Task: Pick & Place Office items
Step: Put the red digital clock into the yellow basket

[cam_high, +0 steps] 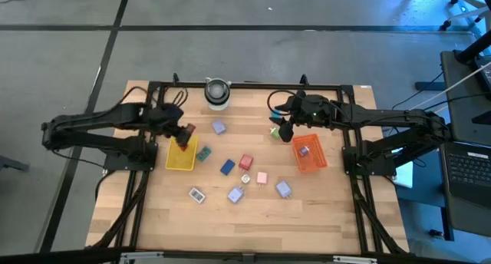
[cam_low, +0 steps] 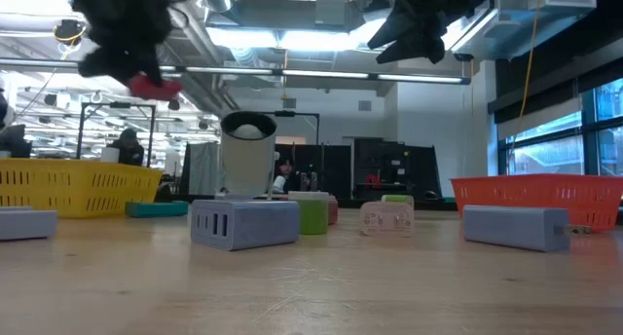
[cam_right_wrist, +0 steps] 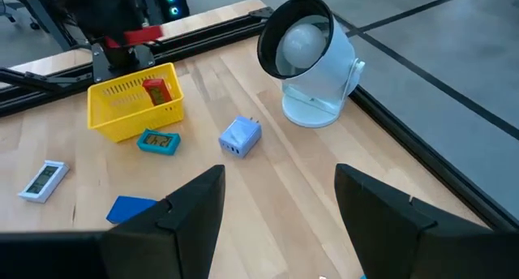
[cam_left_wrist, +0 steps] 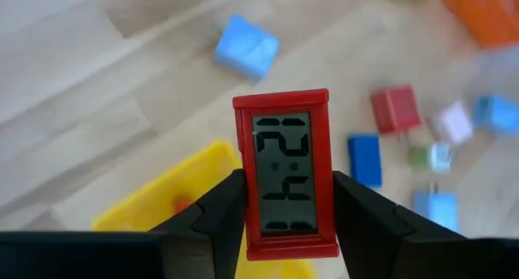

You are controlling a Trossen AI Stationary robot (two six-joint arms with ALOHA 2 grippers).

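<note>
My left gripper [cam_high: 182, 133] hangs above the far edge of the yellow tray [cam_high: 182, 156], shut on a red digital clock [cam_left_wrist: 285, 182]. Another red piece [cam_right_wrist: 156, 90] lies inside that tray. My right gripper [cam_right_wrist: 280, 222] is open and empty, raised over the table near the orange-red tray [cam_high: 309, 153], which holds a lavender piece [cam_high: 304, 150]. A green piece [cam_high: 274, 131] lies close to it. Loose on the wood lie a lavender adapter [cam_right_wrist: 241, 136], a teal clock [cam_right_wrist: 158, 141], a blue block [cam_high: 227, 166], a red block [cam_high: 245, 162], a pink piece [cam_high: 261, 177] and a white clock [cam_high: 197, 194]. My left gripper pinches the red clock between its two fingers [cam_left_wrist: 223, 218], one on each long side [cam_left_wrist: 240, 198], near the end closest to the wrist. The clock's display faces the wrist camera. The clock is lifted clear above the yellow tray [cam_left_wrist: 162, 202], as the low view shows [cam_low: 156, 84].
A round grey-white cylinder [cam_high: 217, 93] stands at the table's far edge between the arms. Two more lavender pieces [cam_high: 283, 189] [cam_high: 235, 193] lie toward the near side. A black frame rail [cam_high: 245, 85] borders the table. Bare wood shows along the near edge.
</note>
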